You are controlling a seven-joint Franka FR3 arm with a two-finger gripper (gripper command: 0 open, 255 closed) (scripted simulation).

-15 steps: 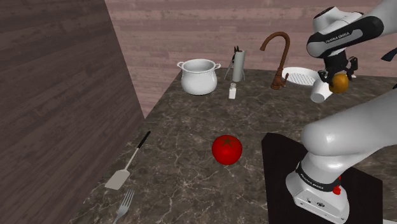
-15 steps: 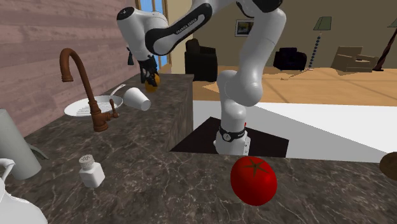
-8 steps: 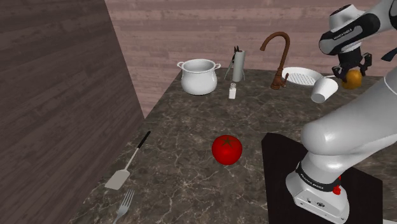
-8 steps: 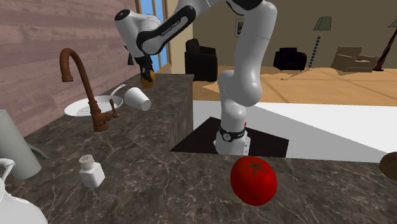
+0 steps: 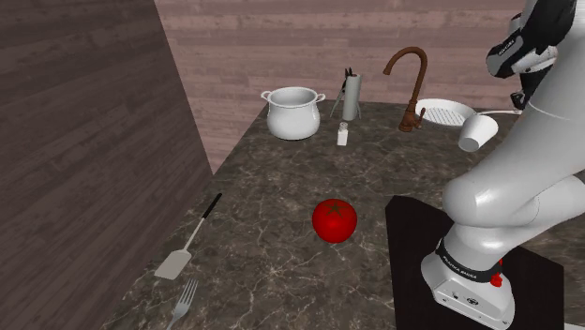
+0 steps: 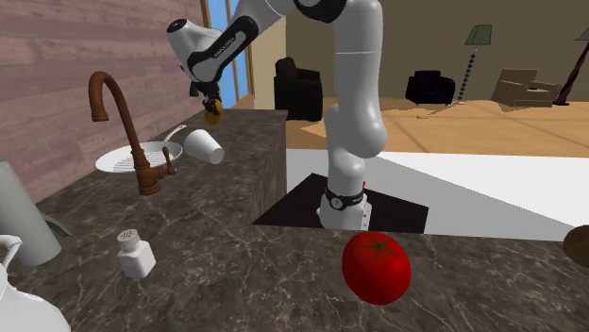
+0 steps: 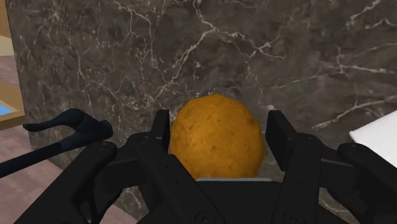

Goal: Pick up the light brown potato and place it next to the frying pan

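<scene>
You get even, moderate light in every view. The side wall [image 5: 84, 141] reads darker than the back wall [image 5: 281, 37].

The dark marbled worktop [image 5: 272, 178] carried a tomato [image 5: 334, 220], spatula [image 5: 187, 242], fork [image 5: 184, 302], white pot [image 5: 292, 112], shaker [image 5: 343, 135], frying pan [image 5: 445, 112] and a tipped-over cup [image 5: 476, 132].

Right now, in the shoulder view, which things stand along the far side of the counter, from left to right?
White pot → grey utensil holder → brown faucet → white pan → white cup. The small shaker overlaps the holder, so I leave it out.
</scene>
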